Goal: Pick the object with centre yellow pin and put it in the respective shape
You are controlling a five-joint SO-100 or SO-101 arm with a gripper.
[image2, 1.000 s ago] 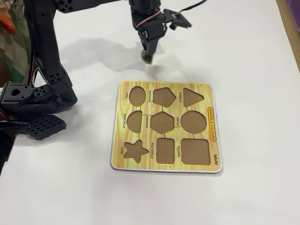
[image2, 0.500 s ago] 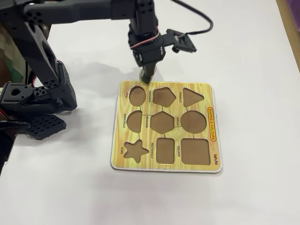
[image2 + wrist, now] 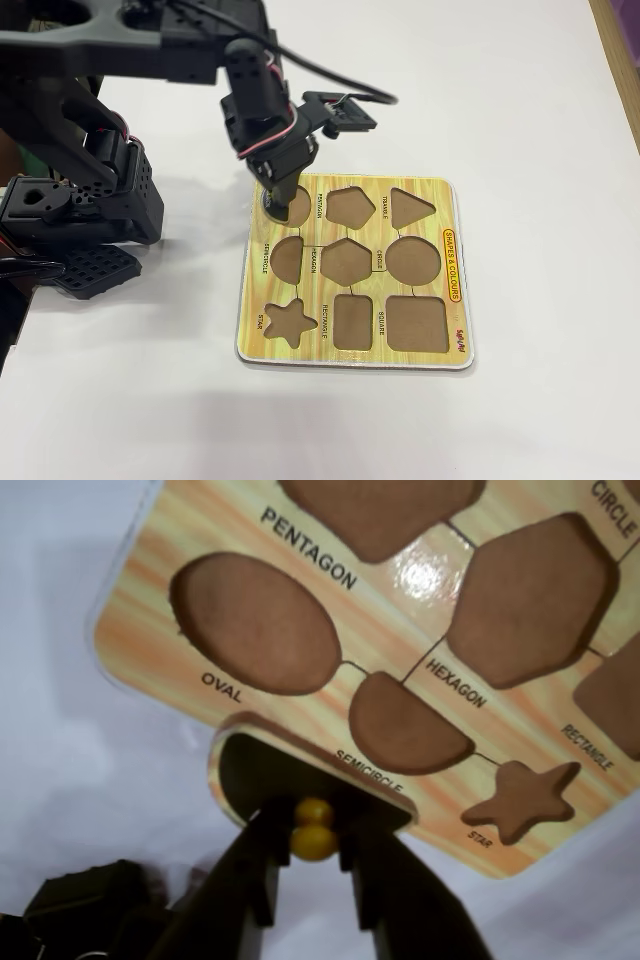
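Holding the semicircle piece [image 3: 262, 770] by its yellow knob [image 3: 314, 842] in the closed gripper [image 3: 312, 855], just short of the semicircle hole [image 3: 405, 723] ahead. Could drop crooked, or into the oval hole [image 3: 255, 622].

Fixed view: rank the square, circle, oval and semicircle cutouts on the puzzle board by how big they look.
1. square cutout
2. circle cutout
3. semicircle cutout and oval cutout: unsure, because the gripper covers part of the oval.
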